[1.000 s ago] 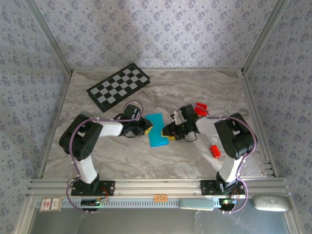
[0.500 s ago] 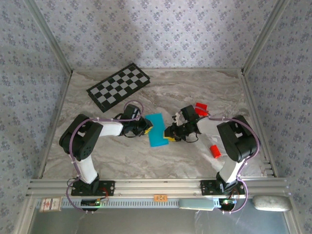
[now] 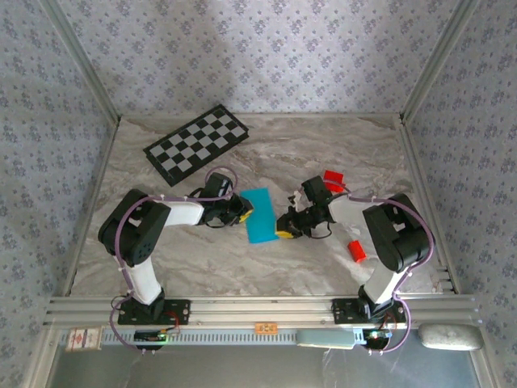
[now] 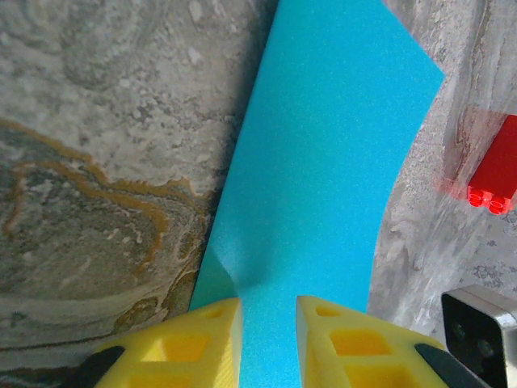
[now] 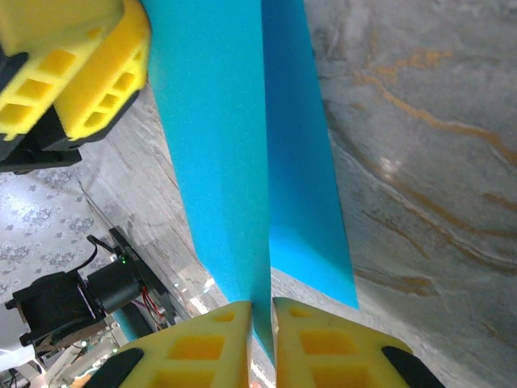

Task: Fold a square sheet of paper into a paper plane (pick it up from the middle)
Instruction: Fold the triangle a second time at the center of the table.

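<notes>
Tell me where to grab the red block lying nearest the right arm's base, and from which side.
Grip the red block across its narrow width, mid-length, coming straight down from above. It lies flat on the table, longer than wide, with room along its left side; the right arm sits close on the other, so a sideways approach looks awkward.

top external: high, from near edge, looking down over whole grey marbled table [image 3: 242, 259]. wrist views: very close, low, facing each other; all three share thin bright cyan paper sheet [image 3: 260, 215].
</notes>
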`<state>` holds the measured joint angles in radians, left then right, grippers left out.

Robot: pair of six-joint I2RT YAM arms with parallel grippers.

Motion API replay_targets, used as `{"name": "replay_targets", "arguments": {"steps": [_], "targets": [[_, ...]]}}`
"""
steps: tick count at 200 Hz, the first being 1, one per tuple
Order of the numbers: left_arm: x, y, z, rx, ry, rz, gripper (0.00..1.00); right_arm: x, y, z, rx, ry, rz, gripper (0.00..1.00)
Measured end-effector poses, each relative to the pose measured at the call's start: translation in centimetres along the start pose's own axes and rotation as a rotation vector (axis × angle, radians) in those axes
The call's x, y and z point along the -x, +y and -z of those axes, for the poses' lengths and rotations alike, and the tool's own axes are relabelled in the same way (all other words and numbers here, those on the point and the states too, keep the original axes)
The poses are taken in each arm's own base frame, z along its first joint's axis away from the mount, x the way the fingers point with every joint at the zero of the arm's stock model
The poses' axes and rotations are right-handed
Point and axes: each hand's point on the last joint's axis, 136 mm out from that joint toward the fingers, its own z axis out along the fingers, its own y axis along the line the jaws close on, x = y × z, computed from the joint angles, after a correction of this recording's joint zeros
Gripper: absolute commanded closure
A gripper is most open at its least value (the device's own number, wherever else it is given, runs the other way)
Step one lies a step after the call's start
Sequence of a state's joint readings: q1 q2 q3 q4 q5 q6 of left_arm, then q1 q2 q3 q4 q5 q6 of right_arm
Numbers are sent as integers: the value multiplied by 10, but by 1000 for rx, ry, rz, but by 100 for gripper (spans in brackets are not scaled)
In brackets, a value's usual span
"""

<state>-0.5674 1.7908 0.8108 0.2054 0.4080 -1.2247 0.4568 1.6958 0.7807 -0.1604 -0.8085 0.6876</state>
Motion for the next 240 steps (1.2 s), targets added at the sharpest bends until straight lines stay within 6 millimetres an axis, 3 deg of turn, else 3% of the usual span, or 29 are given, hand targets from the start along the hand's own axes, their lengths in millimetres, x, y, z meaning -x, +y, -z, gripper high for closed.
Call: {"name": "replay_targets", "arguments": {"steps": [54, 90, 142, 240], "targets": [[0, -5, 1, -14, 12, -2, 71, -1, -3, 2, -29, 5, -17, 98], [1, -23, 2, -31, 11, -65, 63, 6, 0, 4, -51, -16, -34, 100], [8, -46, 18, -48, -37, -153, 65, 8, -3, 9, -69, -55, -101, 100], [10, -29, -22, 33, 20, -133, 75, 8, -4, 15, -65, -82, -148, 100]]}}
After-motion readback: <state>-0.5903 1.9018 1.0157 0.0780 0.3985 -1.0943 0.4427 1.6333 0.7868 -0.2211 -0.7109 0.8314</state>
